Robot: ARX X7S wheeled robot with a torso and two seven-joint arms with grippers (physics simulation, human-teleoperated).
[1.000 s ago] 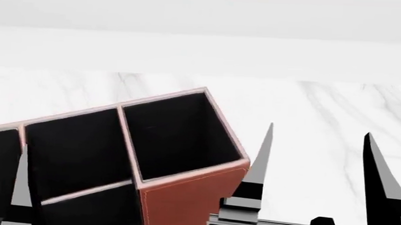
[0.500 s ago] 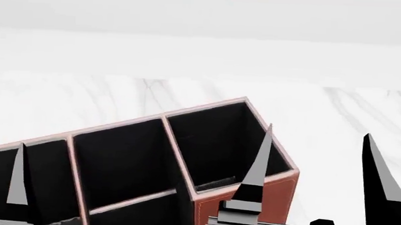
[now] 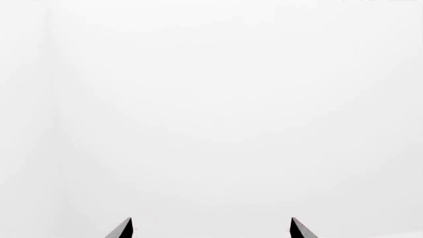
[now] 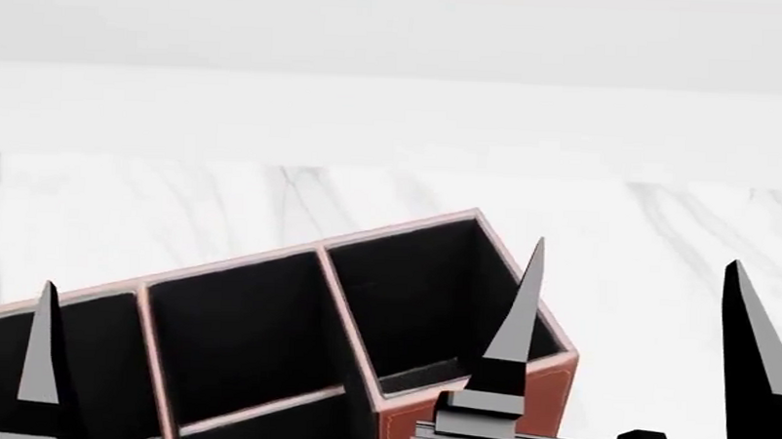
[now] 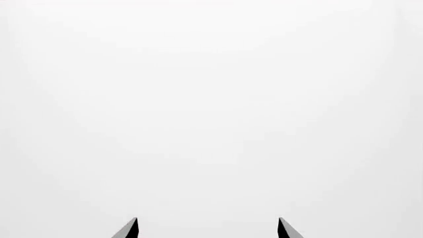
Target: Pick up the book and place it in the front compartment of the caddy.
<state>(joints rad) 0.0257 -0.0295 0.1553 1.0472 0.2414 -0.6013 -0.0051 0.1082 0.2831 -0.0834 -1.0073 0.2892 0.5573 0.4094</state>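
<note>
Book not in any view; location cannot be told. Caddy on the marble table. Right gripper beside the caddy's right end, spread wide, empty. Left gripper likewise parted, empty. Judgement: book thin, stiff, light; pinch across its covers.

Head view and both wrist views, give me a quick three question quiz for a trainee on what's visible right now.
1. True or false: the book is visible in some view.
2. What colour is the inside of the caddy?
3. Multiple choice: the right gripper is A) shut on the book, B) open and empty, C) out of view.

Key
1. False; no view shows it.
2. Black, with pale pink rims.
3. B; its fingertips stand well apart, one overlapping the caddy's corner in the head view.
</note>
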